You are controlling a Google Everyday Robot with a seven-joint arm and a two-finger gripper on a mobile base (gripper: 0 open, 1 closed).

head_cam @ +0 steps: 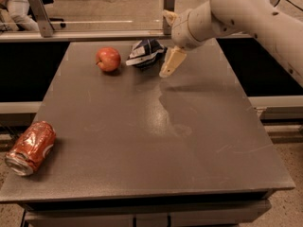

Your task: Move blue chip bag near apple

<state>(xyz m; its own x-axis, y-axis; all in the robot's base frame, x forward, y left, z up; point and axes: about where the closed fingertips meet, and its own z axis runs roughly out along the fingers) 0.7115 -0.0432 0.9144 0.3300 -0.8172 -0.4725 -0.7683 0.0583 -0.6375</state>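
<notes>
The blue chip bag (146, 53), dark navy with white label patches, lies on the grey table (142, 141) near its far edge. The red apple (108, 59) sits just left of it, a small gap between them. My gripper (169, 39) hovers just right of the bag, open and empty. One cream finger (171, 61) points down toward the table and the other (168, 16) sits higher behind it. The white arm reaches in from the upper right.
A crushed red soda can (31, 147) lies on its side at the table's front left edge. A metal rail with posts (169, 4) runs behind the table's far edge. Black surfaces flank the table left and right.
</notes>
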